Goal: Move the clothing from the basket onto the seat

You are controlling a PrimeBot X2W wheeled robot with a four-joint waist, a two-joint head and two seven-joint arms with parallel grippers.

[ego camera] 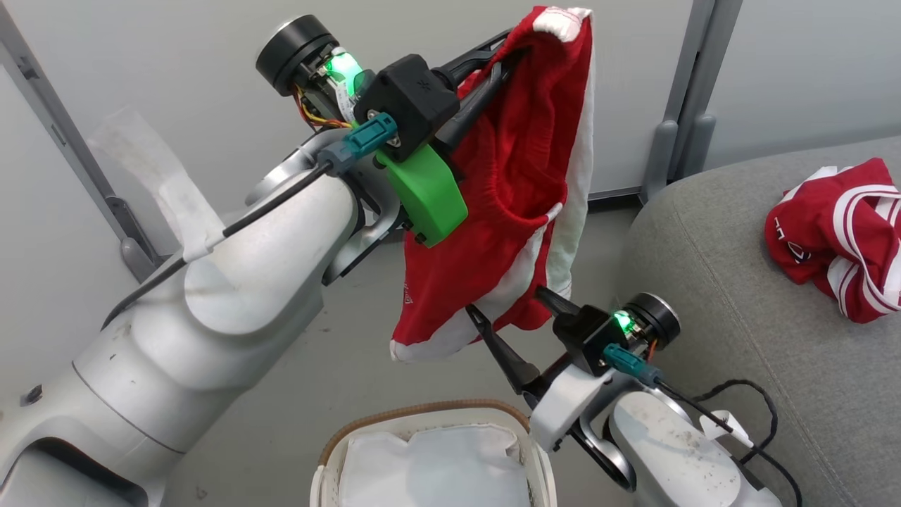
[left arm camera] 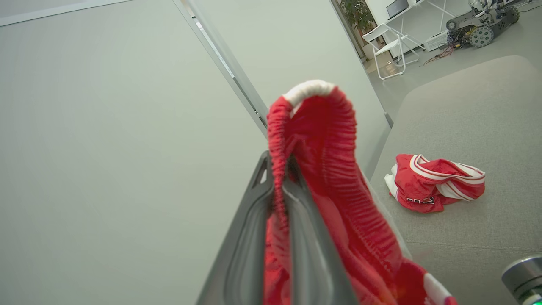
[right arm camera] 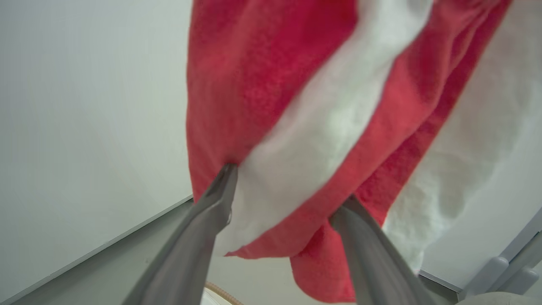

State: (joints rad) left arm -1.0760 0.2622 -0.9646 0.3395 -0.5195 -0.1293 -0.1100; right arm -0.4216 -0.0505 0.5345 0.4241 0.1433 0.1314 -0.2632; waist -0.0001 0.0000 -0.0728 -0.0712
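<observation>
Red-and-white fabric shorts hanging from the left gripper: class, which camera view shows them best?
The head view: the red-and-white fabric shorts hang full-length from the shut left gripper, waistband to hem. The left wrist view gives the gathered waistband pinched close up; the right wrist view, a blurred lower hem at the open right gripper.

Head view: you look forward and down from above both arms, with the basket (ego camera: 422, 407) rim at the bottom edge, the wall (ego camera: 176, 56) ahead and the seat (ego camera: 704, 296) at right. Left wrist view: you look up and outward along the left tool (left arm camera: 279, 169), very near the hanging garment (left arm camera: 338, 140), seat beyond. Right wrist view: you look about level along the right tool (right arm camera: 288, 184) from just beside that garment's lower part. All views share the hanging garment; head and left wrist views share the seat and the crumpled garment (ego camera: 830, 239) on it.
</observation>
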